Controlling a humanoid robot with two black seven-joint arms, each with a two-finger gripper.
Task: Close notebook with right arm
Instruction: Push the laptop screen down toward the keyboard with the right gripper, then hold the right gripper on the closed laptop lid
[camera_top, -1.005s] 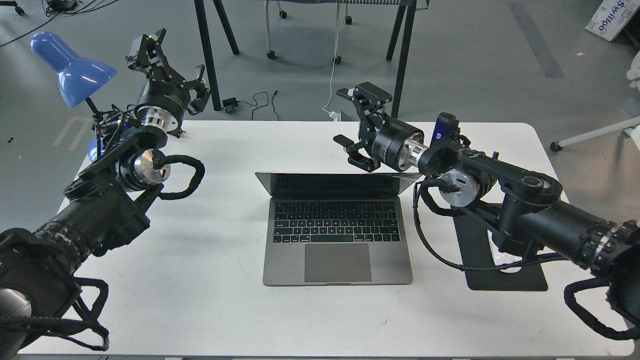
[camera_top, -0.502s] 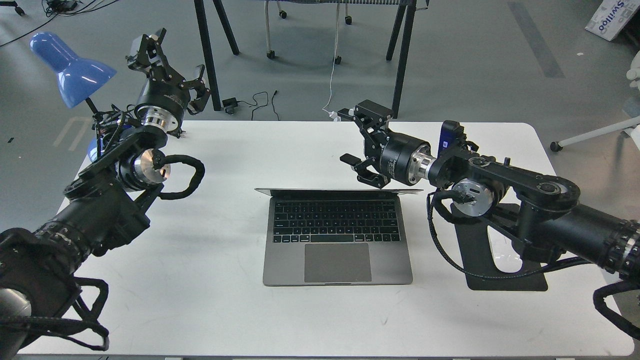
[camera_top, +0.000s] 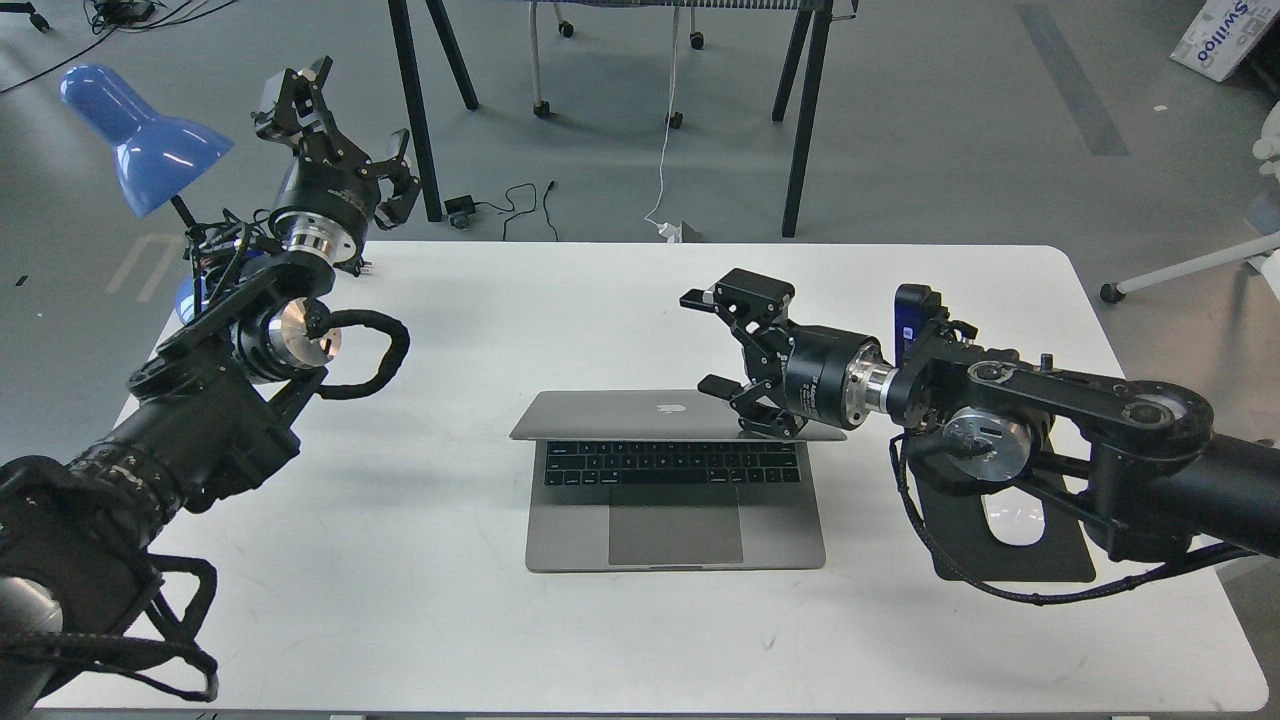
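**Lid partly down, closing not finished**

From the head view, we see the notebook (camera_top: 676, 480) sitting in the middle of the white table (camera_top: 400, 620), its front edge toward us. The lid is tipped well forward over the keys, so that we now look onto its grey outer face with the pale apple logo, while the far rows of the keyboard are hidden beneath it. The near rows of black keys and the large trackpad remain uncovered. We judge the task to be roughly half done: the lid is past upright and leaning toward the base, but a clear gap is left to close.

Our right gripper (camera_top: 745, 360) reaches in from the right, its fingers spread apart and holding nothing. The lower finger rests on or just above the right part of the lid's outer face; we cannot tell whether it truly touches. What is left, we think, is to press the lid down until it meets the base.

Our left gripper (camera_top: 335, 125) hangs far left near the blue lamp (camera_top: 140, 135), fingers apart and empty, well away from the notebook. A black mouse pad (camera_top: 1060, 560) lies just right of the notebook, under our right arm.
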